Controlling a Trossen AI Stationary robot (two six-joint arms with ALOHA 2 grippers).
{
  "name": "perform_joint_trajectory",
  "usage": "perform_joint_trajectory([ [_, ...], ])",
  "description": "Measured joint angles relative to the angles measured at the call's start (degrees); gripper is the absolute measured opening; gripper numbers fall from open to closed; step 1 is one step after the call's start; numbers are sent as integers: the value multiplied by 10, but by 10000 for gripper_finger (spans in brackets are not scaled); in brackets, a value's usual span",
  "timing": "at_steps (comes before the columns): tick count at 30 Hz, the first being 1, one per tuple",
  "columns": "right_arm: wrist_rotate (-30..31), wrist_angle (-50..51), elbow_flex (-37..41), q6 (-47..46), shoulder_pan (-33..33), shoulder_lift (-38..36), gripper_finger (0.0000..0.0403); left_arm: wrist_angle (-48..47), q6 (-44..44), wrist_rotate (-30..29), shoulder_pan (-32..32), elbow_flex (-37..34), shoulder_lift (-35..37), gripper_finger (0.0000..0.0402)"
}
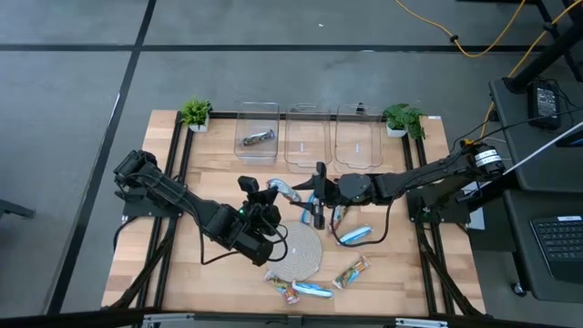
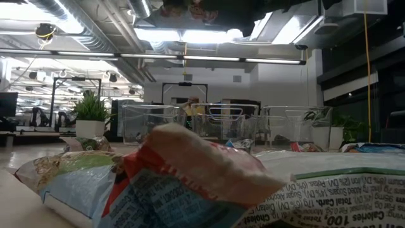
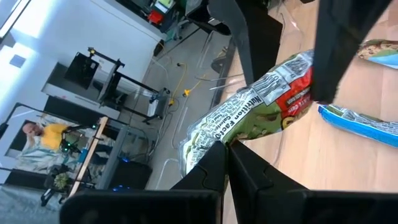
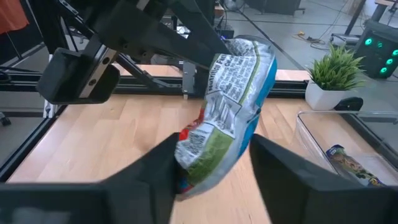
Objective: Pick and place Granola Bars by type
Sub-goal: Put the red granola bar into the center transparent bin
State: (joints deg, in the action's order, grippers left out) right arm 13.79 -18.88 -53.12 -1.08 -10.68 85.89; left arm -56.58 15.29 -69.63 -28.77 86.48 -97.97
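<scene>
A granola bar (image 1: pixel 285 189) in a red, green and white wrapper hangs above the middle of the table between my two grippers. My left gripper (image 1: pixel 271 195) comes from the table's left and is shut on one end. My right gripper (image 1: pixel 308 194) comes from the right, its fingers closing on the other end (image 4: pixel 211 155). More granola bars lie on the table: a blue one (image 1: pixel 353 235), and several (image 1: pixel 310 290) near the front edge by the round woven mat (image 1: pixel 296 251). One bar (image 1: pixel 257 138) lies in the far left bin. My left gripper pinches the bar's left end (image 3: pixel 208 144) between its two fingers, coming about level from the table's left and lying across the bar. The bar stands out from the fingers, clear of the table. My right gripper has the bar's right end (image 4: pixel 205 163) between its two fingers (image 4: pixel 158 171), which are still open on either side of it. It comes about level from the table's right. The wrapper's flat face is toward the wrist camera.
Three clear bins (image 1: pixel 307 138) stand in a row at the far edge, with a small potted plant (image 1: pixel 195 113) at one end and another (image 1: pixel 402 118) at the other. In the low view, wrapped bars (image 2: pixel 158 183) lie right in front of the camera.
</scene>
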Motion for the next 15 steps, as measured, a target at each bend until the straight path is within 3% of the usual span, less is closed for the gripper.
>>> perform_joint_trajectory([
  [9, 2, 0, 0, 14, 0, 0, 69, 0, -8, 3, 0, 0, 0, 15],
  [15, 2, 4, 0, 15, 0, 0, 48, -12, -16, 15, -1, 13, 0, 42],
])
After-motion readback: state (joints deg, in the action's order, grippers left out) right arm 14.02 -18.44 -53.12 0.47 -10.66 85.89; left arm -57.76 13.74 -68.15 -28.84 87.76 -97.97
